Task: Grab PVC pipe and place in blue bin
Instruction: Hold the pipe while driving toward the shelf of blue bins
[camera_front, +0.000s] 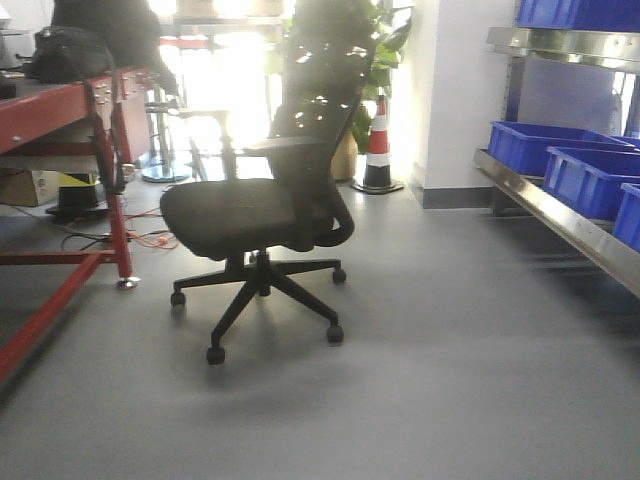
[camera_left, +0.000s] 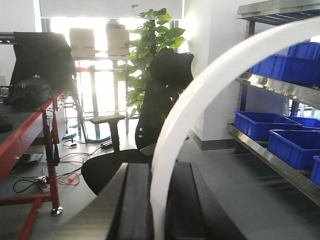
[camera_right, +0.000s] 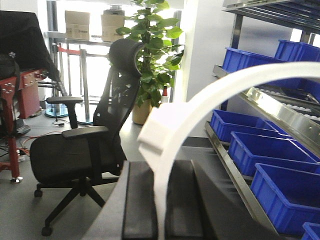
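the left gripper (camera_left: 159, 172) is pinched narrow on the pvc pipe (camera_left: 170, 135), which arcs up and off to the right from between its fingers. the right gripper (camera_right: 160, 172) clamps a white arc (camera_right: 225, 87) the same way near its blocky end, though i can't tell if that's one piece or two. the hold sits low on a long curve, so i reckon a turn toward the blue bins (camera_right: 287, 195) could knock the free end on the rack edge (camera_right: 280, 112) or the office chair (camera_front: 250, 215) and twist it loose.
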